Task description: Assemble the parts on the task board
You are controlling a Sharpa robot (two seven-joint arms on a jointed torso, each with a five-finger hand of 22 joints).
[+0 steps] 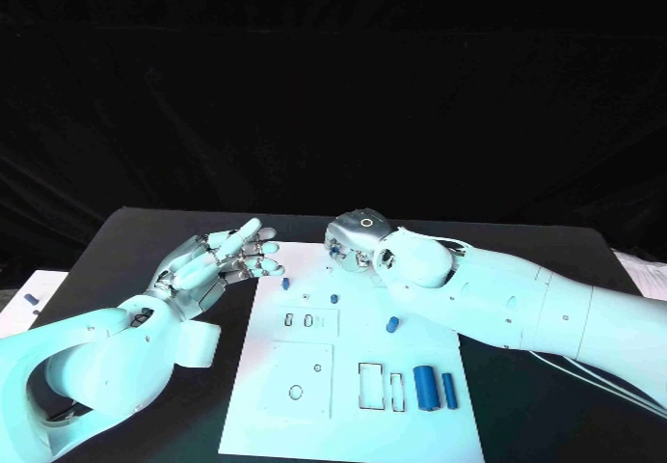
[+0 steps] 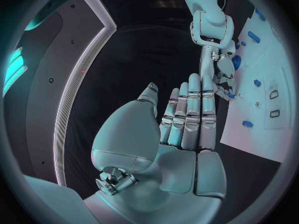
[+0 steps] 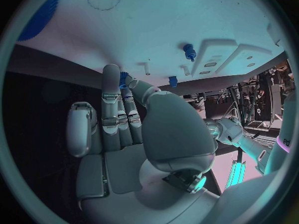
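White task board lies flat in the middle of the black table, long side running away from the robot. Near its close right corner two blue cylinders lie side by side, just right of a pair of narrow rectangular slots. A small blue part lies loose at mid-board toward the right edge; a blue peg stands near the far end, another blue peg at the far left edge. Left hand held above the table just off the board's far left corner, fingers straight, close together, grasping nothing. Right hand over the board's far edge, palm down; the right wrist view shows a small blue piece between thumb and fingertips, so it appears pinched there. The two hands near each other, not touching
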